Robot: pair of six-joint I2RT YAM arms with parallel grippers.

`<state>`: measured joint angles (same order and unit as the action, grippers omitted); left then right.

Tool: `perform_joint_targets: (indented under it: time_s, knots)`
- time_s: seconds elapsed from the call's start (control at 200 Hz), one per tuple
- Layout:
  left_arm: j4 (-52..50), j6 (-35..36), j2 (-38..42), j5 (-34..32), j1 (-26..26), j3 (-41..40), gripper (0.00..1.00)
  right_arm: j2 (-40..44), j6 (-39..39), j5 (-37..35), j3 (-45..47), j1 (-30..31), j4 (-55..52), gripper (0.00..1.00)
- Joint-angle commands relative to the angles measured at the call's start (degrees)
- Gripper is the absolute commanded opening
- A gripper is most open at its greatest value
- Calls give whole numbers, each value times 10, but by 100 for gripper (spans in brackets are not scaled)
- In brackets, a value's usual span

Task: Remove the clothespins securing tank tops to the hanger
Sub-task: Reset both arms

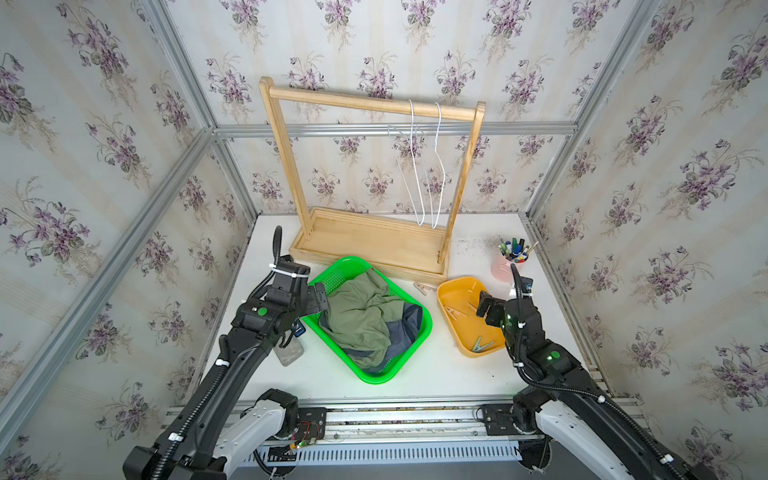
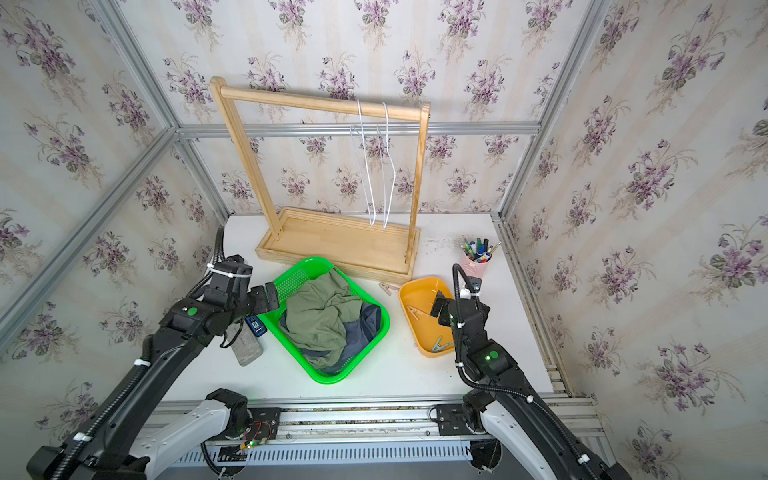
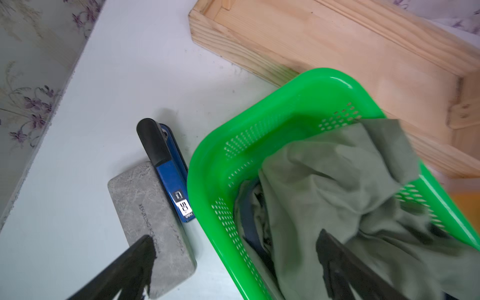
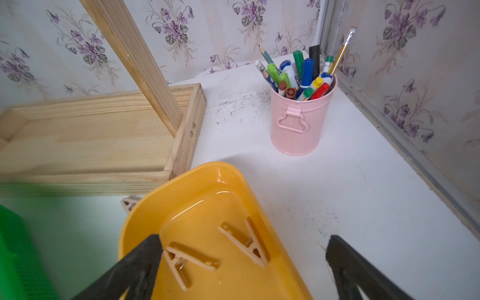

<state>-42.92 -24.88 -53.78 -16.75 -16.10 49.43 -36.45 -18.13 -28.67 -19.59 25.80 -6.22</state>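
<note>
Two tank tops lie crumpled in the green basket (image 1: pixel 332 274), the olive one (image 1: pixel 365 316) on top of the navy one (image 1: pixel 405 328). Two bare white wire hangers (image 1: pixel 419 166) hang on the wooden rack. In the yellow tray (image 1: pixel 457 291) lie two tan clothespins (image 4: pixel 253 249) (image 4: pixel 191 259) and a grey-green one (image 1: pixel 482 345). Another tan clothespin (image 1: pixel 420 288) lies on the table beside the tray. My left gripper (image 1: pixel 318 299) (image 3: pixel 235 246) stands open over the basket's left rim, holding nothing. Above the tray, my right gripper (image 1: pixel 488 307) (image 4: pixel 244 242) is open and empty.
The rack's wooden base (image 1: pixel 370 245) stands behind the basket and tray. A pink cup of pens (image 1: pixel 505 266) is at the back right. A grey block (image 1: pixel 289 351) and a blue device (image 1: pixel 298 330) lie left of the basket. Walls enclose the table.
</note>
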Motion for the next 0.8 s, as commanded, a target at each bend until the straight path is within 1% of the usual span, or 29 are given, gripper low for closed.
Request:
perform_joint_targets:
  time_s: [0.0, 0.08, 0.115, 0.135, 0.155, 0.18, 0.2, 0.24, 0.28, 0.31, 0.38, 0.44, 0.515, 0.559, 0.584, 0.624, 0.664, 0.704, 0.749, 0.794]
  knots:
    - [190, 74, 34, -131, 0, -105, 99, 14, 115, -43, 75, -15, 173, 100]
    - [277, 85, 52, -221, 3, -184, 99, 15, 124, -58, 141, -28, 254, 100]
    - [327, 81, 55, -237, 10, -221, 99, 18, 128, -50, 167, -33, 297, 100]
    - [362, 86, 57, -227, 17, -241, 99, 18, 133, -40, 181, -37, 321, 100]
    - [401, 100, 57, -197, 25, -264, 99, 16, 142, -32, 189, -41, 347, 100]
    - [459, 124, 56, -145, 37, -295, 99, 12, 140, -28, 183, -47, 338, 100]
    - [508, 135, 54, -111, 44, -318, 99, 4, 145, -31, 189, -53, 358, 100]
    - [603, 145, 41, -72, 51, -362, 99, -14, 151, -30, 191, -66, 390, 100]
    - [702, 150, 17, -63, 57, -389, 99, -37, 159, -5, 196, -89, 431, 100]
    - [721, 148, 4, -51, 62, -389, 99, -56, 159, 24, 192, -112, 445, 100]
    - [801, 182, -53, -43, 66, -384, 99, -113, 147, 81, 187, -166, 506, 100]
    - [848, 211, -114, -18, 72, -364, 99, -168, 136, 103, 181, -201, 567, 100]
    - [829, 232, -164, 7, 74, -320, 99, -238, 137, 133, 160, -221, 612, 100]
    - [819, 248, -163, 25, 74, -306, 99, -271, 148, 160, 143, -222, 625, 99]
    - [798, 257, -147, 35, 73, -298, 99, -286, 153, 178, 134, -222, 629, 99]
    - [738, 240, -107, 35, 73, -280, 99, -306, 159, 198, 125, -222, 636, 98]
    - [705, 236, -78, 38, 73, -265, 99, -321, 159, 206, 119, -222, 643, 98]
    - [656, 246, -53, 45, 73, -242, 99, -331, 158, 205, 112, -222, 646, 98]
    - [607, 255, -29, 38, 73, -222, 99, -339, 158, 203, 108, -222, 648, 98]
    - [558, 259, -7, 13, 73, -207, 99, -340, 156, 200, 108, -223, 649, 98]
